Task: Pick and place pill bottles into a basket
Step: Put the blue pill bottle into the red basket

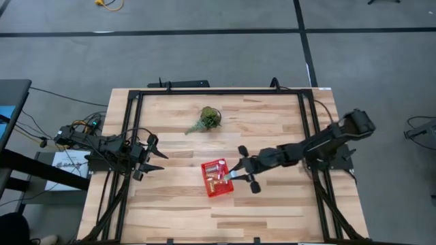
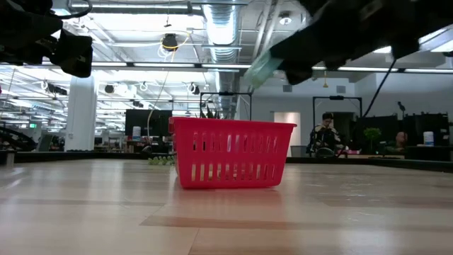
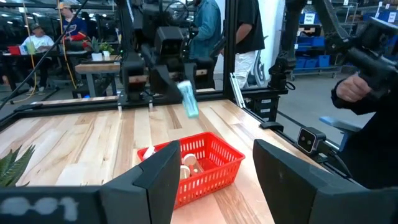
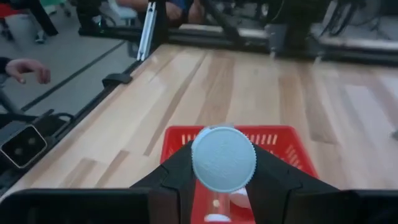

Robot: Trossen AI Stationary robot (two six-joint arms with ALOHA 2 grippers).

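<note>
Above the right-hand rim of the small bright red perforated plastic basket [image 1: 216,177], the right gripper [image 1: 238,175] clamps a small cylindrical pill bottle [image 4: 222,159] between its fingers, the round white ribbed cap facing back toward the wrist and the long axis running along the fingers, tilted down toward the basket. More white-capped amber pill bottles [image 3: 189,165] lie inside the basket near the table's middle front. Well apart at the table's left edge, the left gripper [image 1: 155,156] hangs with fingers spread wide, holding nothing.

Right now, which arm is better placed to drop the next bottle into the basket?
Right. The right gripper holds a pill bottle at the basket; the left gripper waits open, apart from it.
</note>
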